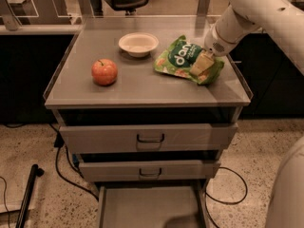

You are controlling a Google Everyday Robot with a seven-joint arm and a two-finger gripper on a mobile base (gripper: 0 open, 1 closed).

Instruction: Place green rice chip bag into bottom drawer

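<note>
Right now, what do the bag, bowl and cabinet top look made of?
Bag: likely thin plastic film, crumpled and creased. Bowl: smooth, pale, perhaps plastic or ceramic. Cabinet top: matte grey, likely metal. The gripper sits on the bag's right end.

White arm (251, 6), cream claw (202, 63) upper right

Green rice chip bag (183, 58): crinkly film, glossy, creased
Gripper (202, 63), on the bag's right end: pale, smooth, plastic-looking
Arm shell (251, 8): white, satin
Cabinet top (142, 87): grey metal, matt, faint sheen
Bottom drawer (149, 205): flat grey metal floor, matt
Apple (104, 72): smooth, waxy skin
Bowl (138, 44): pale, smooth, low gloss
Floor (28, 141): speckled, stone-like
</note>
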